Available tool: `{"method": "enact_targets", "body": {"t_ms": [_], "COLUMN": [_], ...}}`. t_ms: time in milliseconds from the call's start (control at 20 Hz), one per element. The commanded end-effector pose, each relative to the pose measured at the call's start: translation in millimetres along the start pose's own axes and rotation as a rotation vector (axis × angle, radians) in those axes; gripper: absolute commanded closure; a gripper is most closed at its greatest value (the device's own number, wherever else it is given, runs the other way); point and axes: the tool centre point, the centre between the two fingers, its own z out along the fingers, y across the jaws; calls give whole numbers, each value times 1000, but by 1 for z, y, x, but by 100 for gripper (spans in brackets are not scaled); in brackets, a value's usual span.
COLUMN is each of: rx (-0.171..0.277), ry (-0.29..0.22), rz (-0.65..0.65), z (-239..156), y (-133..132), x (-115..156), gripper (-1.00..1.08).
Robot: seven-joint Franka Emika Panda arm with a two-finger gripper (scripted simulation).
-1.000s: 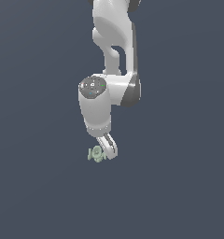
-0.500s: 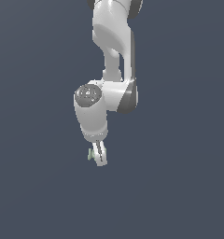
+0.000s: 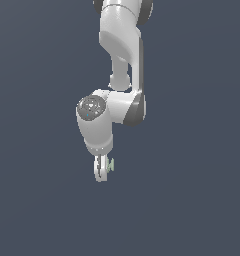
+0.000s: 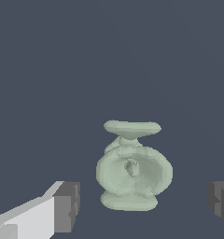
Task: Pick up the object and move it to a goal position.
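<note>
The object point(image 4: 132, 170) is a pale grey-green knobbly piece with a rounded middle and a flat flange on either side. In the wrist view it lies on the dark grey floor between my two fingertips, with a gap to each pad. My gripper point(image 4: 142, 205) is open, with one dark pad point(image 4: 67, 205) on one side and the other pad point(image 4: 220, 200) at the frame edge. In the exterior view the gripper point(image 3: 99, 172) points down under the white arm, and the object point(image 3: 111, 165) peeks out just to the fingers' right.
Only the plain dark grey floor point(image 3: 192, 200) surrounds the arm in both views. No other objects, containers or goal marker show.
The wrist and gripper have turned and shifted toward the exterior view's left. The object showed left of the fingers before and now shows on their right.
</note>
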Motion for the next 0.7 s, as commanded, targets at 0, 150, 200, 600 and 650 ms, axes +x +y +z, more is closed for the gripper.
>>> {"method": "enact_targets", "body": {"t_ms": [0, 150, 200, 600, 650], "rx": [-1, -1, -1, -1, -1], "ry": [1, 1, 1, 1, 1], "rz": [27, 42, 44, 42, 43], "z": [1, 2, 2, 17, 23], "y": [-1, -1, -1, -1, -1], "x": [1, 2, 2, 2, 2], "gripper": [-92, -92, -92, -92, -92]}}
